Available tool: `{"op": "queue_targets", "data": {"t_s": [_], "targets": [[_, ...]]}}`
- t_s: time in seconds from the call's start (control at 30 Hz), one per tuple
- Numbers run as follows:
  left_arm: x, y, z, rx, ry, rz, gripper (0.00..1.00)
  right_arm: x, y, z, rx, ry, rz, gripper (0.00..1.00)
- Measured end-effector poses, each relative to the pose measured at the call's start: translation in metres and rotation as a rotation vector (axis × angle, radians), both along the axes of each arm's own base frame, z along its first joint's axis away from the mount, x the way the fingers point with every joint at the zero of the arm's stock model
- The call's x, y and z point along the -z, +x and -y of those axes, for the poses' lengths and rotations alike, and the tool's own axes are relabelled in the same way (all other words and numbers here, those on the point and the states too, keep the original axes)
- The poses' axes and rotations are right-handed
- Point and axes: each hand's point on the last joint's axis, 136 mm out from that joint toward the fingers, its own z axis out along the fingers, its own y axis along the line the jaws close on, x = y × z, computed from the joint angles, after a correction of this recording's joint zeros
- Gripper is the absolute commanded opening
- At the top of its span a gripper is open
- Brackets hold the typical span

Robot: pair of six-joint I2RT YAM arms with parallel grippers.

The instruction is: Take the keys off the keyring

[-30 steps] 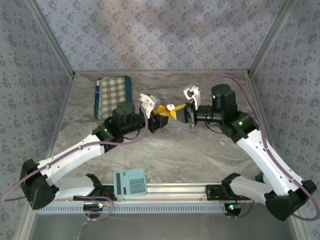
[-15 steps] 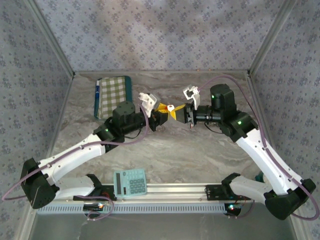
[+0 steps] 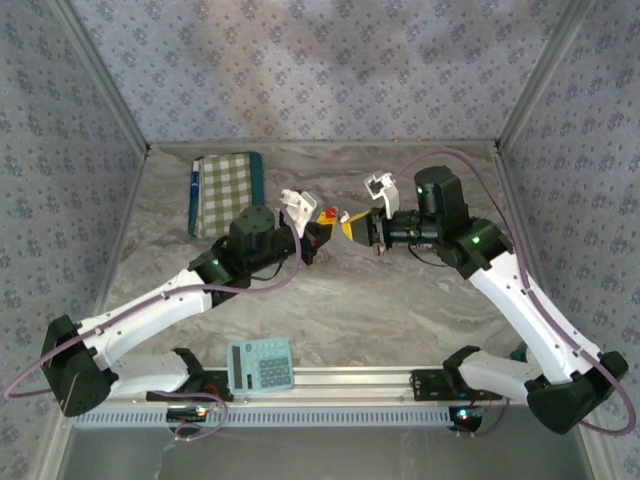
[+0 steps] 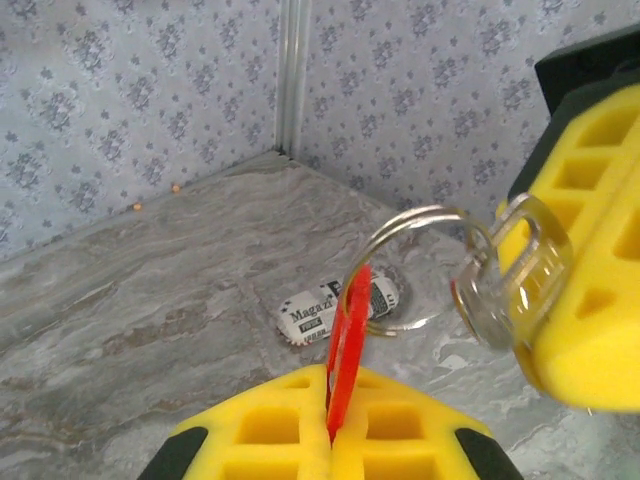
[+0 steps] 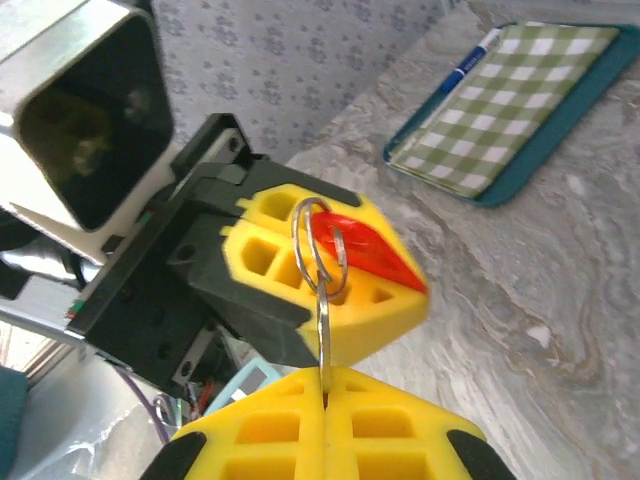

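The red key (image 4: 350,335) stands on edge between the yellow fingertips of my left gripper (image 4: 330,385), which is shut on it. The metal keyring (image 4: 425,262) loops through the key's top. A clear round tab (image 4: 510,270) on the ring is pinched by my right gripper's fingers (image 4: 590,280). In the right wrist view my right gripper (image 5: 323,375) is shut on a thin metal edge of the keyring (image 5: 320,245), and the red key (image 5: 368,250) lies against the left fingers (image 5: 290,265). From above, the left gripper (image 3: 322,232) and right gripper (image 3: 350,228) meet tip to tip above the table, the key (image 3: 328,213) between them.
A green checked notebook (image 3: 225,190) with a pen (image 3: 194,185) lies at the back left. A teal calculator (image 3: 260,365) sits on the front rail. A small white printed tag (image 4: 335,308) lies on the marble table (image 4: 150,300) under the ring. Patterned walls enclose three sides.
My left gripper has closed onto the red key. Both grippers have drawn slightly closer together; the right one stayed shut on the keyring.
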Motion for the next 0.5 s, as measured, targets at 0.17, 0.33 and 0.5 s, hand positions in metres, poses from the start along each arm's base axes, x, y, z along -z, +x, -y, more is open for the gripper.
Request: {"op": "queue_targets", "data": {"t_s": [0.17,0.33,0.5], "targets": [[0.008,0.001,-0.021,-0.073,0.022,-0.003,0.38,0.016,0.012,0.015,0.088,-0.176,0.008,0.00],[0.003,-0.002,-0.042,-0.106,0.013,-0.010,0.44,0.040,0.024,0.020,0.128,-0.421,0.068,0.00],[0.005,0.004,-0.056,-0.102,0.007,-0.042,0.46,0.067,0.027,0.021,0.092,-0.638,0.126,0.00]]}}
